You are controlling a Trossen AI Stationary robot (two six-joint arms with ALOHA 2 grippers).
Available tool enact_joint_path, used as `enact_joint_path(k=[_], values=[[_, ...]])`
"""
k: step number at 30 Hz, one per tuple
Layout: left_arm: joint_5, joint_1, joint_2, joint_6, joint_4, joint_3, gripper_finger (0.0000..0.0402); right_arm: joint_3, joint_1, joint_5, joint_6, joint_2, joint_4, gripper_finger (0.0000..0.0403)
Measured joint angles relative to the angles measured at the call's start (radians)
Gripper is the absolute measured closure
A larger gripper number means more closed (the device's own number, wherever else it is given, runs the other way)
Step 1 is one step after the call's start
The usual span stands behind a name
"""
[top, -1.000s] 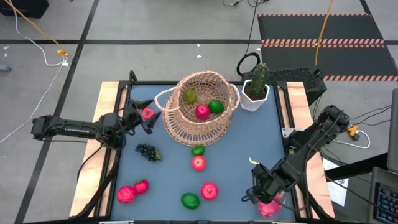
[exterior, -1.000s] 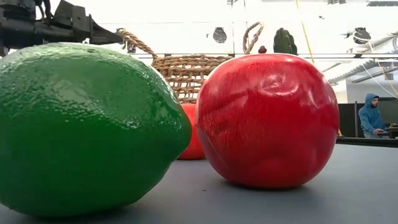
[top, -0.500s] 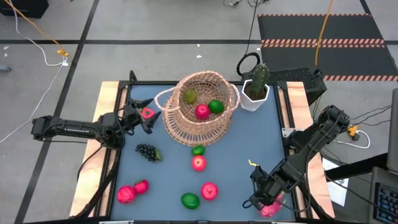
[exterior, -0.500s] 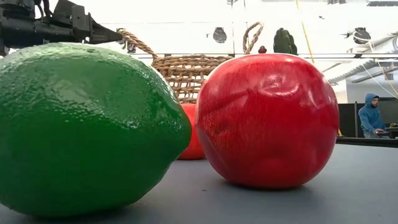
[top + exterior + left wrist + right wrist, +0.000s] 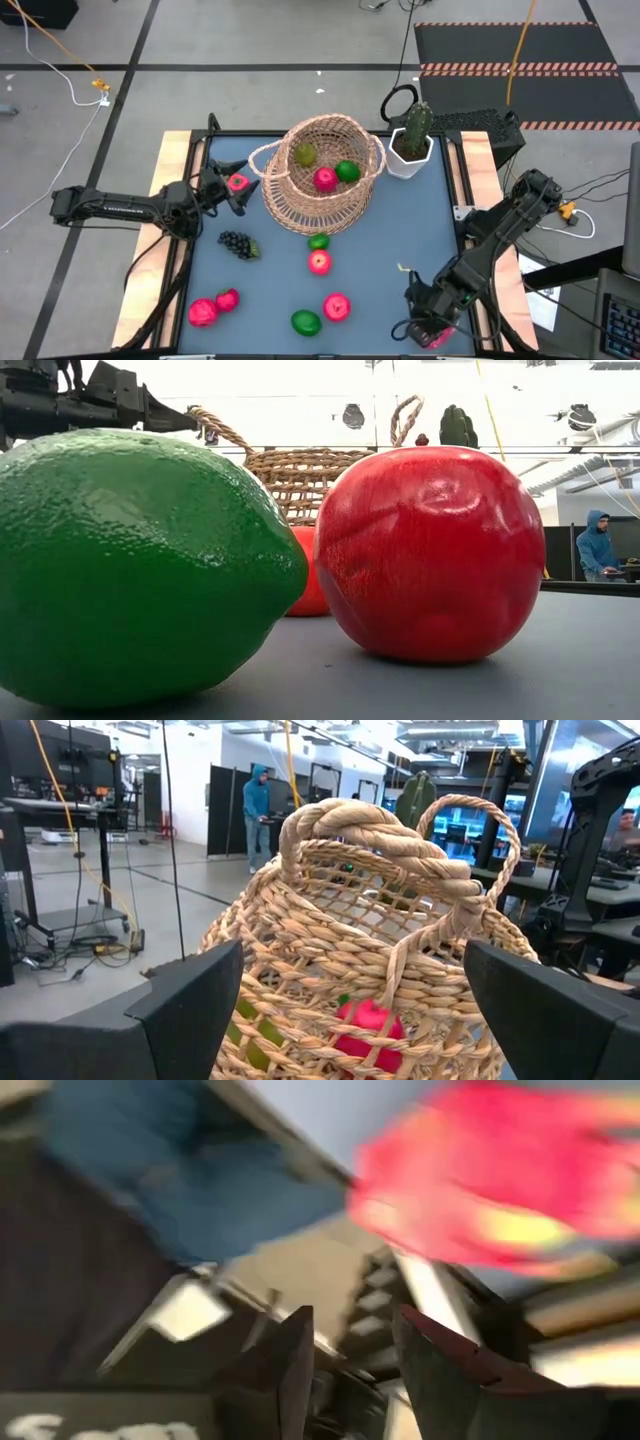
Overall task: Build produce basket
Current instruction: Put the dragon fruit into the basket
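Right end effector point(image 5: 432, 325) hovers at the counter's near right corner, over a pink dragon fruit point(image 5: 434, 336) lying at the very edge; its fingers stand a little apart in the right wrist view with nothing between them, the fruit blurred beyond their tips. Left end effector point(image 5: 236, 190) waits just beside the basket's left side with its fingers spread wide, and a small pink-red thing shows between them from above; whether it is held cannot be told.

The basket point(image 5: 318, 205) stands upright near the counter's far edge, mouth up, with a looped handle on its left and another on its right. Three pieces rest inside it: a yellow-green pear point(image 5: 305, 154), a red apple point(image 5: 325, 179) and a green lime point(image 5: 347, 171).

Much remains outside, by this judgement: dark grapes point(image 5: 236, 243) left of centre, a small lime point(image 5: 318, 241) and an apple point(image 5: 319, 262) at the middle, a red-pink pair point(image 5: 212, 307) toward the near left corner, and a large lime point(image 5: 306, 322) with an apple point(image 5: 337, 306) along the near edge. The potted cactus point(image 5: 411, 140) stands at the far right corner.
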State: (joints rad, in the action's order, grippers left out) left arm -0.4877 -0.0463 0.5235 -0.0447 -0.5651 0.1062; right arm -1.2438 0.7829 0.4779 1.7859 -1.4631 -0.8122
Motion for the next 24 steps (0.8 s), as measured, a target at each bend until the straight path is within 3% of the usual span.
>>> enact_joint_path(k=[5, 14, 24], values=[[0.0, 0.0, 0.0, -0.008, 0.018, 0.0, 0.0021, 0.0, -0.001, -0.037, 0.003, 0.0, -0.124, 0.0284], [0.0, 0.0, 0.0, -0.01, 0.019, 0.0, 0.0021, 0.0, 0.0, -0.168, -0.077, 0.0, -0.161, 0.0274], [0.0, 0.0, 0.0, -0.013, 0.016, 0.0, 0.0021, 0.0, -0.002, -0.193, -0.126, 0.0, -0.188, 0.0205]])
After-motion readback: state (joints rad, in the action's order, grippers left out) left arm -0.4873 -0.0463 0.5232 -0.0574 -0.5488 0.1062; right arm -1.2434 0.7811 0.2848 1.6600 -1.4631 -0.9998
